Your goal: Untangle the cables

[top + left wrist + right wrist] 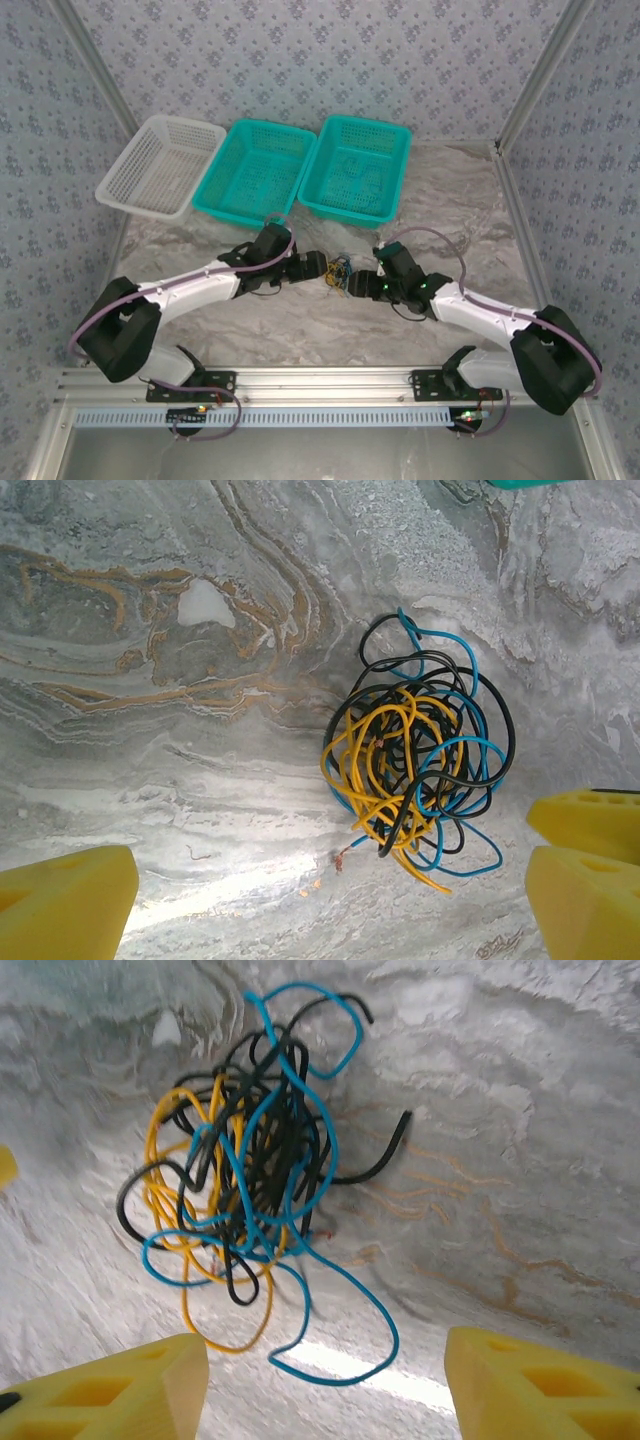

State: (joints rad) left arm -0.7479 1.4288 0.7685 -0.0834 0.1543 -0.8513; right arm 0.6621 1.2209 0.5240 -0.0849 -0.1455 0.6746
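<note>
Okay, so the table (300, 335) has this crinkly marble-look cover. The left arm (190, 290) and right arm (480, 312) both reach in from the near edge and nearly meet in the middle. Along the far side there's a row of a white basket (140, 203), a middle teal basket (240, 214) and a right teal basket (345, 213). The left claw (330, 895) is spread wide with nothing in it. The right claw (325, 1385) is spread too, pinching nothing, and a blue loop reaches toward the gap between its fingers. The cables (340, 275) are one small black, yellow and blue knot lying on the table between both claws.
</note>
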